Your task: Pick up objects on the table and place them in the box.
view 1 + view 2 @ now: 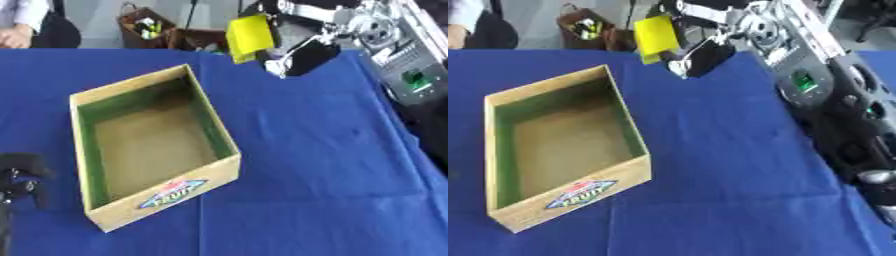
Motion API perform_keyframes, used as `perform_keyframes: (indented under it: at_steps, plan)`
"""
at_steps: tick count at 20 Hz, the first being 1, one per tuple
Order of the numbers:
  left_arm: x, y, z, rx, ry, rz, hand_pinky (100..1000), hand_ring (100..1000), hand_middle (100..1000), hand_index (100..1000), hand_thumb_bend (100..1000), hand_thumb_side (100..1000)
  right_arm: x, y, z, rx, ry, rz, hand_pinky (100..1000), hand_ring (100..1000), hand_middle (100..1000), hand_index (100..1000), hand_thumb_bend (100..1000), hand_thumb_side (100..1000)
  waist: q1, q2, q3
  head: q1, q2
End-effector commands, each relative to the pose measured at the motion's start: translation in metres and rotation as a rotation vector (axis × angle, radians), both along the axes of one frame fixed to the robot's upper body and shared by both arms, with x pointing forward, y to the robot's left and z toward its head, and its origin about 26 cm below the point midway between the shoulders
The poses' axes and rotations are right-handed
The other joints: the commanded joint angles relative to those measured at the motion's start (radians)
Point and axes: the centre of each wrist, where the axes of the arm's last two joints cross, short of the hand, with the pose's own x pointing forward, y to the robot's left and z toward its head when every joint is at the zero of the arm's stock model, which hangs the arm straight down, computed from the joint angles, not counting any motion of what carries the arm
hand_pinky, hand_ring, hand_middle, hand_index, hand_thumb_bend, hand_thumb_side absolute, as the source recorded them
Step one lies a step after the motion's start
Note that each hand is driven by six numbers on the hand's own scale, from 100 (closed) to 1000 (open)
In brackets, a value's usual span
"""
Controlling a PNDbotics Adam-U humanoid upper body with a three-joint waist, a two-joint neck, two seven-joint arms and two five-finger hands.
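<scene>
Right robot hand [302, 56]: reaching in from the upper right, hanging over the far edge of the surface [324, 165], beyond the box's far right corner. Grasping a yellow object [249, 34], block-shaped, roughly a cube, fingers curled on its right side; exact finger spread blurred, hard to tell. Yellow object being held raised, clear of the blue cloth, tilted slightly, well apart from the box opening.

Left robot hand [22, 177]: resting at the lower left edge of the left eye view, just left of the box, dark and blurred; whether released or clenched — cannot tell. Holding nothing visible.

Box [87, 100]: open-topped wood, green lining on the inner walls, brown floor, sitting askew on the surface, left of centre. Printed label [172, 193] facing the near side, showing red and blue lettering. Nothing lying inside.

Surface: covered by blue cloth, carrying only the box.

Background: brown bag [584, 27] standing beyond the far edge, holding small items of indistinct kind.
</scene>
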Motion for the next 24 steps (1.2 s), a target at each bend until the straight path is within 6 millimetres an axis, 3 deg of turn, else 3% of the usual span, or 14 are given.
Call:
perform_keyframes:
  at_steps: [1, 6, 11, 13, 14, 24]
  plan:
    - [-0.001, 0.001, 0.005, 0.009, -0.015, -0.007, 240, 507, 462, 616, 100, 1000, -0.008, 0.019, 0.012, 0.004, -0.027, 0.064, 779, 654, 383, 425, 100, 204, 0.000, -0.027, 0.006, -0.011, 0.002]
    - [-0.001, 0.000, 0.006, 0.006, -0.017, -0.014, 241, 506, 462, 615, 100, 1000, -0.005, 0.050, 0.007, 0.006, -0.008, 0.124, 778, 641, 375, 413, 100, 203, -0.005, -0.023, 0.021, -0.024, -0.003]
    - [-0.001, -0.002, 0.007, 0.004, -0.022, -0.021, 240, 506, 461, 615, 100, 1000, 0.010, 0.073, -0.009, -0.006, 0.050, 0.126, 777, 636, 373, 410, 100, 206, -0.009, -0.013, 0.042, -0.038, -0.007]
    - [-0.001, -0.002, 0.008, 0.002, -0.027, -0.023, 241, 506, 462, 615, 100, 1000, 0.019, 0.079, -0.019, -0.021, 0.087, 0.113, 777, 639, 375, 412, 100, 168, -0.011, -0.010, 0.049, -0.043, -0.007]
    - [-0.001, -0.002, 0.009, 0.001, -0.029, -0.023, 241, 506, 461, 615, 100, 1000, 0.023, 0.081, -0.024, -0.028, 0.104, 0.107, 777, 638, 375, 412, 100, 210, -0.011, -0.008, 0.052, -0.045, -0.007]
    - [-0.001, -0.004, 0.010, 0.003, -0.034, -0.027, 241, 506, 461, 614, 100, 1000, 0.046, 0.103, -0.051, -0.119, 0.171, 0.106, 775, 651, 378, 410, 100, 218, -0.019, 0.001, 0.064, -0.056, -0.003]
